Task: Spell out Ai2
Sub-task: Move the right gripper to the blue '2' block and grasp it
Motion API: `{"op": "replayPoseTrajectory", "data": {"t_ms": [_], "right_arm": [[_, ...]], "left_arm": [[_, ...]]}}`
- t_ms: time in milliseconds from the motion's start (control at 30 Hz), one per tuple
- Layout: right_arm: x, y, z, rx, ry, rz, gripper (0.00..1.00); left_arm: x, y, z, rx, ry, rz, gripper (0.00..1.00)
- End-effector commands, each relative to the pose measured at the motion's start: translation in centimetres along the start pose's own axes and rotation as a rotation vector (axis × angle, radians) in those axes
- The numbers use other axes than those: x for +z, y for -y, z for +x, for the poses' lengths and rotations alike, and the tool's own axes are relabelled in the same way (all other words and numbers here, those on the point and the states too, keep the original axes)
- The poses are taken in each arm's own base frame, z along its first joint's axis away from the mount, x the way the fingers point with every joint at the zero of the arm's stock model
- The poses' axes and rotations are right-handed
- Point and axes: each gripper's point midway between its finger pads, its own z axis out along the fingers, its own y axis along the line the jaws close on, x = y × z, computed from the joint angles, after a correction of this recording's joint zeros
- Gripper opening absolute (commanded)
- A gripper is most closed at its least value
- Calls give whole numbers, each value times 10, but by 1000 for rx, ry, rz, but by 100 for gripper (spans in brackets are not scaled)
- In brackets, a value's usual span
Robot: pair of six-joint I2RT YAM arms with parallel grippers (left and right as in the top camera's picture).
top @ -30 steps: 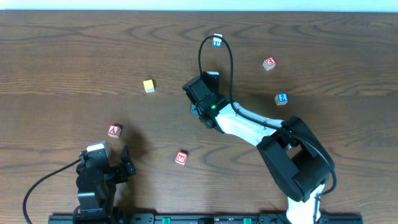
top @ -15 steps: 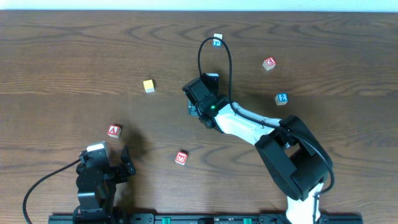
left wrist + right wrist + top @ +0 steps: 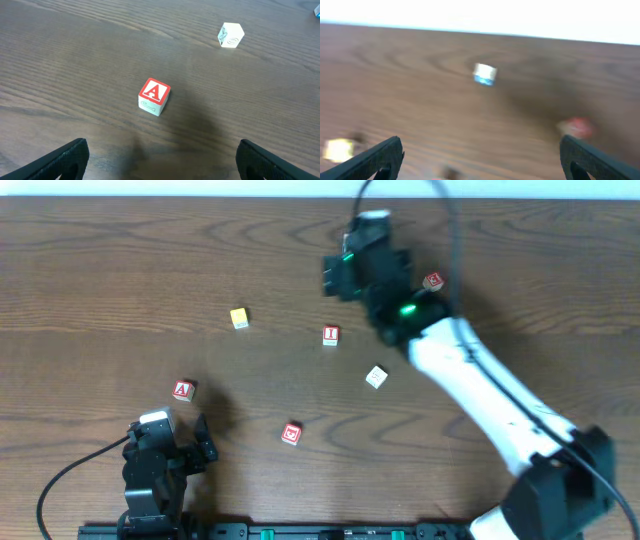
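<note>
The red "A" cube (image 3: 183, 390) (image 3: 154, 96) lies on the wood table just ahead of my left gripper (image 3: 180, 432) (image 3: 162, 152), which is open and empty. Near the middle of the table, the red "I" cube (image 3: 331, 335) sits alone. My right gripper (image 3: 365, 260) (image 3: 480, 150) hovers over the far part of the table, open with nothing between its fingers. Its wrist view is blurred and shows a teal-marked cube (image 3: 484, 74) ahead. The "2" cube is hidden under the right arm in the overhead view.
A yellow cube (image 3: 239, 318) (image 3: 339, 149) lies at left centre and a white cube (image 3: 376, 377) right of the "I". One red-marked cube (image 3: 433, 282) (image 3: 576, 127) sits beside the right gripper, another (image 3: 291, 434) near the front. A pale cube (image 3: 231, 35) lies beyond the "A".
My right gripper opened and let go of the "I" cube at the table's middle, then swung up toward the far edge. The white cube came into view. The left arm stayed still.
</note>
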Motion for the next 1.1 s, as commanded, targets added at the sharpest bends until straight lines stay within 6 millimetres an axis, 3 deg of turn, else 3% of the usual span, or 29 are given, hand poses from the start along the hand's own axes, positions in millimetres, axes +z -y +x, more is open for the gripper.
{"op": "replayPoseTrajectory", "data": {"t_ms": [0, 167, 300, 400, 533, 800, 1000, 1067], "right_arm": [[9, 37, 26, -167, -137, 10, 99], [8, 109, 73, -100, -356, 106, 99], [11, 138, 108, -17, -457, 93, 99], [14, 158, 147, -17, -540, 115, 99], [23, 173, 177, -35, -562, 124, 99], [53, 178, 196, -63, -526, 118, 97], [74, 177, 221, -62, -584, 115, 98], [77, 177, 225, -63, -593, 114, 91]], "left_arm": [[1, -2, 2, 6, -2, -11, 96], [1, -2, 2, 6, -2, -11, 95], [1, -2, 2, 6, -2, -11, 95], [1, -2, 2, 6, -2, -11, 95], [1, -2, 2, 6, -2, -11, 95], [1, -2, 2, 6, -2, -11, 95], [1, -2, 2, 6, -2, -11, 95], [1, -2, 2, 6, -2, -11, 95]]}}
